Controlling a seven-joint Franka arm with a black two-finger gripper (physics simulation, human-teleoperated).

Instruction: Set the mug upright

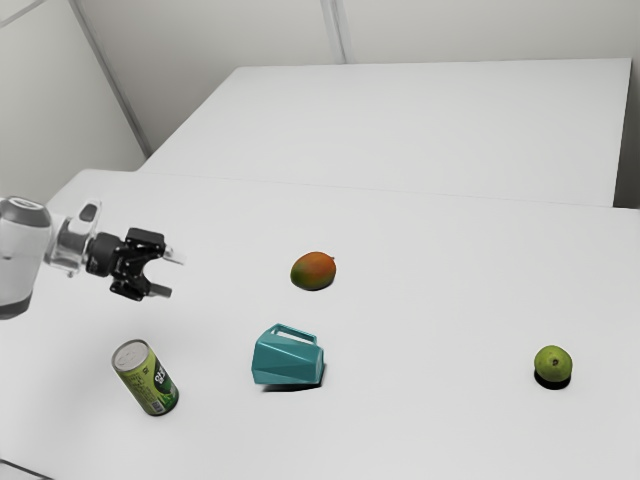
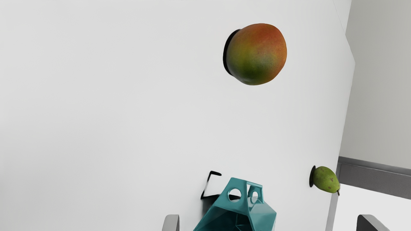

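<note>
**The mug lies on its side, and the gripper is open and apart from it**

The gripper is at the exterior view's left, in the air above the white surface. Its two fingers are spread wide, with a clear gap between them, and they do not hold anything. The arm comes in from the same side.

The mug is teal, with flat, angular faces. It is not upright: it rests on its side on the surface, between the green can and the pear, but nearer to the can. Its handle is on the upper side of the mug. In the wrist view, the open mouth is turned towards the gripper, and a part of the dark inside can be seen. The fingers do not touch the mug.

The can stands at the exterior view's left, below the gripper in that view, with its lid upward. The mango, which is red, orange and green, lies near the mug, on the side of the handle. The green pear is well apart from these things, at the exterior view's right.
</note>
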